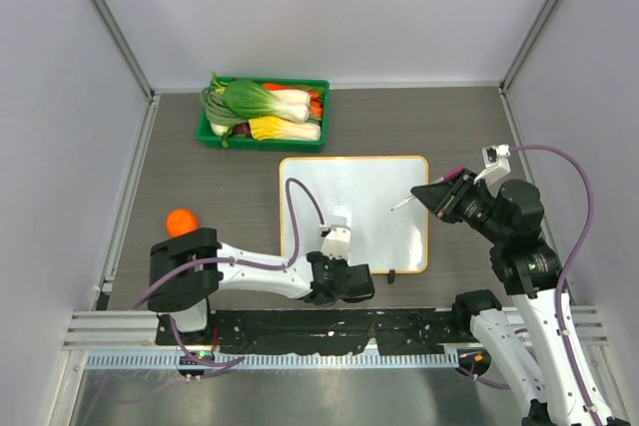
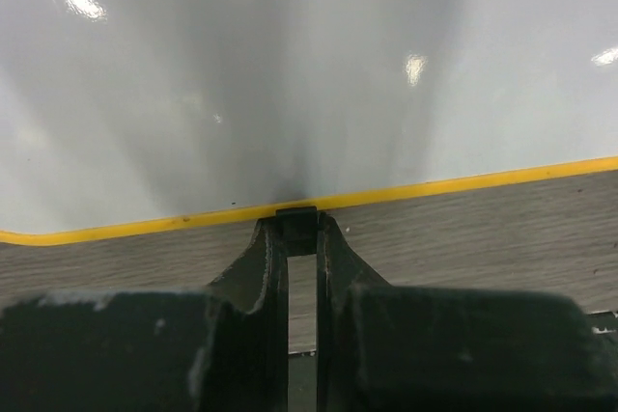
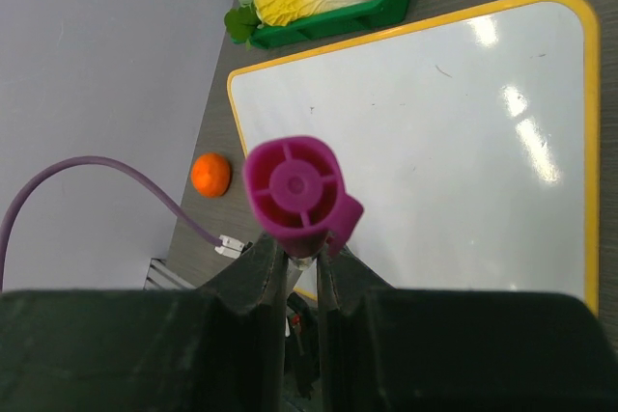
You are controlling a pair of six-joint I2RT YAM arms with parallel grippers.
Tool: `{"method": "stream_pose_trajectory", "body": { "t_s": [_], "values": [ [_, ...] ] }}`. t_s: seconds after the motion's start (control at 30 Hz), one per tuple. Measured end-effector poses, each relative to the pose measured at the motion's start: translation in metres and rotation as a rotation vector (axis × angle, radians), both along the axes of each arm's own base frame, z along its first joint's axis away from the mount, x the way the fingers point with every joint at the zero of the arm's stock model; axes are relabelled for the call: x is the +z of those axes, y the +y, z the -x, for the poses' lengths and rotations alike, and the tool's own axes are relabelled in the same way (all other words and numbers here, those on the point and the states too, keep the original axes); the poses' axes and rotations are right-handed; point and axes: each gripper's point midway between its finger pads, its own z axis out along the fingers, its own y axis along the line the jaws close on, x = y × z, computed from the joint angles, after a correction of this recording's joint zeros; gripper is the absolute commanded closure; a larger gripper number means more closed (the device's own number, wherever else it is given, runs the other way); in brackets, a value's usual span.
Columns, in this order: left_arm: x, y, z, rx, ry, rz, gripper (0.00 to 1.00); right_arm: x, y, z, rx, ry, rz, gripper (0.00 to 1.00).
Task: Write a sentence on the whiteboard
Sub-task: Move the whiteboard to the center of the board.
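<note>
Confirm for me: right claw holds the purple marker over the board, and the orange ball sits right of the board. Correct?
Not quite: the ball sits left of the board, not right, as the top view shows. The right claw does hold the purple marker over the board.

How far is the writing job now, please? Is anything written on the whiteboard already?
Done: the right fingers grip the purple marker; the left fingers are shut on the near edge of the whiteboard. In hand: the marker tip points at the board's right part. Left: the whole sentence; the board looks blank.
</note>
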Motion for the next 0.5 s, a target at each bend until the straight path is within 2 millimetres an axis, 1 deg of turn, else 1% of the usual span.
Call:
{"method": "stream_pose_trajectory", "body": {
  "t_s": [0.07, 0.1, 0.17, 0.3, 0.4, 0.43, 0.5],
  "values": [
    [0.0, 0.0, 0.005, -0.012, 0.006, -0.002, 1.0, -0.003, 0.0, 0.0, 0.0, 0.006, 0.0, 0.99],
    [0.0, 0.0, 0.006, -0.012, 0.009, -0.002, 0.95, -0.004, 0.0, 0.0, 0.0, 0.009, 0.0, 0.99],
    [0.0, -0.001, 0.006, -0.009, 0.012, 0.001, 0.81, -0.005, 0.0, 0.0, 0.0, 0.013, 0.0, 0.99],
    [-0.001, -0.001, 0.01, -0.024, 0.03, -0.005, 0.61, -0.006, 0.0, 0.0, 0.0, 0.015, 0.0, 1.0],
    [-0.003, -0.002, 0.02, -0.064, 0.069, -0.013, 0.58, -0.007, 0.0, -0.001, 0.0, 0.017, 0.001, 0.99],
    [-0.004, -0.003, 0.022, -0.078, 0.076, -0.015, 0.54, -0.007, 0.0, -0.001, 0.0, 0.017, 0.001, 0.99],
    [-0.004, -0.004, 0.025, -0.1, 0.086, -0.021, 0.49, -0.007, 0.0, -0.001, 0.0, 0.019, 0.001, 0.99]
  ]
}}
